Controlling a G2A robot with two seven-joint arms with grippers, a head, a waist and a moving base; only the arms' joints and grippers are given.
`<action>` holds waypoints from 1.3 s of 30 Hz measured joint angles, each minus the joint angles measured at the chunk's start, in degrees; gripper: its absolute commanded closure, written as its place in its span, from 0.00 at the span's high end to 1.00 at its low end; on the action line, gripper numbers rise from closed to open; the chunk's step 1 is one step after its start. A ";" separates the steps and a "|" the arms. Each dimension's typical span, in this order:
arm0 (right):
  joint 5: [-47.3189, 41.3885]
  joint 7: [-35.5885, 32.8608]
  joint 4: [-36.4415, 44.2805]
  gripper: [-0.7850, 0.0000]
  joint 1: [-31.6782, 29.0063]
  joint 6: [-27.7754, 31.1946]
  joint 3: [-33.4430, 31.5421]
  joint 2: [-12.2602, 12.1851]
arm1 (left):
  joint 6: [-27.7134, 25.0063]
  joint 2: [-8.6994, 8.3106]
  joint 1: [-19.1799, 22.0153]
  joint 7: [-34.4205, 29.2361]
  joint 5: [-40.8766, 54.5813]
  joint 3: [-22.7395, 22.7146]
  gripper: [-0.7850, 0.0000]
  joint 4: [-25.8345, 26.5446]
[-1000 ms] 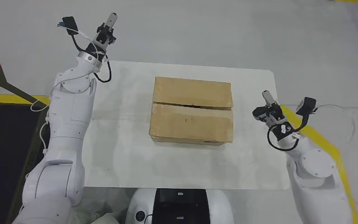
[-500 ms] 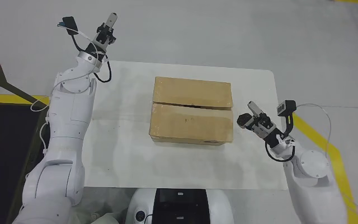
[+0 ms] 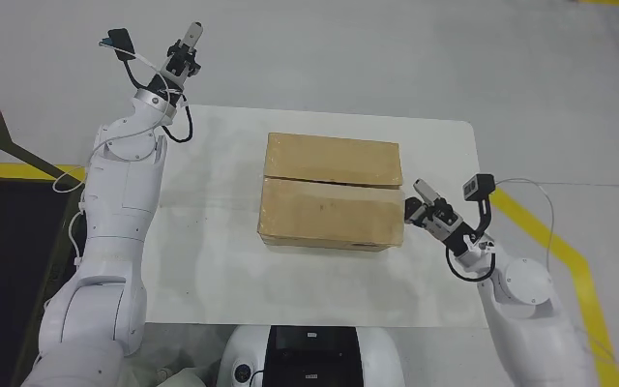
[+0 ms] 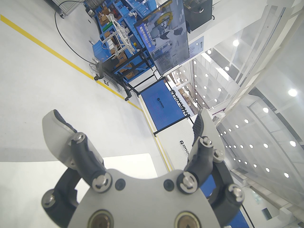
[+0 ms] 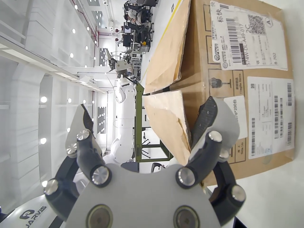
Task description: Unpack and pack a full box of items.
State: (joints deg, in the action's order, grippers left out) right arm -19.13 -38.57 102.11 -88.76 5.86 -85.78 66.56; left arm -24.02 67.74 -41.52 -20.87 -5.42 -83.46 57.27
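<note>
Item 1: we record one brown cardboard box (image 3: 332, 192), lying flat. Its two top flaps are folded down and meet along a lengthwise seam (image 3: 332, 180) that gapes slightly. Under the box is a white table (image 3: 213, 261), and the box sits about at its middle.

Item 2: we find printed labels (image 5: 247, 31) pasted on the box's right end wall.

Item 3: the right gripper (image 3: 418, 208) is at the box's right end, level with its top edge. We see its jaws spread wide, gripping nothing. The end corner of the nearer flap (image 5: 166, 119) lies in the gap between the jaws. One finger (image 5: 207, 117) is just in front of the labelled end wall. We cannot tell whether it touches the cardboard. The other finger stands above the box's top.

Item 4: the left gripper (image 3: 191, 44) is well apart from the box, beyond its far left side and off the table. We note its jaws parted wide, with nothing between them.
</note>
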 measured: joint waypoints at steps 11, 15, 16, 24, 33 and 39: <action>-6.19 -3.21 3.96 1.00 -1.65 1.21 -2.95 -0.37 | 0.00 0.00 0.00 0.00 0.00 0.00 1.00 0.00; -7.44 -4.82 6.07 1.00 -2.57 1.03 -3.88 -0.57 | 0.00 0.00 0.00 0.00 0.00 0.00 1.00 0.00; -7.73 -5.08 6.52 1.00 -2.83 0.92 -4.06 -0.60 | 0.00 0.00 0.00 0.00 0.00 0.00 1.00 0.00; -11.83 -8.12 11.44 1.00 -6.36 -1.76 -5.47 -0.94 | 0.00 0.00 0.00 0.00 0.00 0.00 1.00 0.00; -13.19 -14.35 16.61 1.00 -10.17 -3.25 -6.83 -1.54 | 0.00 0.00 0.00 0.00 0.00 0.00 1.00 0.00; -11.97 -18.68 18.13 1.00 -12.04 -4.34 -6.36 -1.99 | 0.00 0.00 0.00 0.00 0.00 0.00 1.00 0.00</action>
State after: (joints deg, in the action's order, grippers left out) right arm -31.10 -57.25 120.24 -100.80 1.53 -92.14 64.57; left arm -24.02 67.74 -41.52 -20.87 -5.42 -83.46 57.27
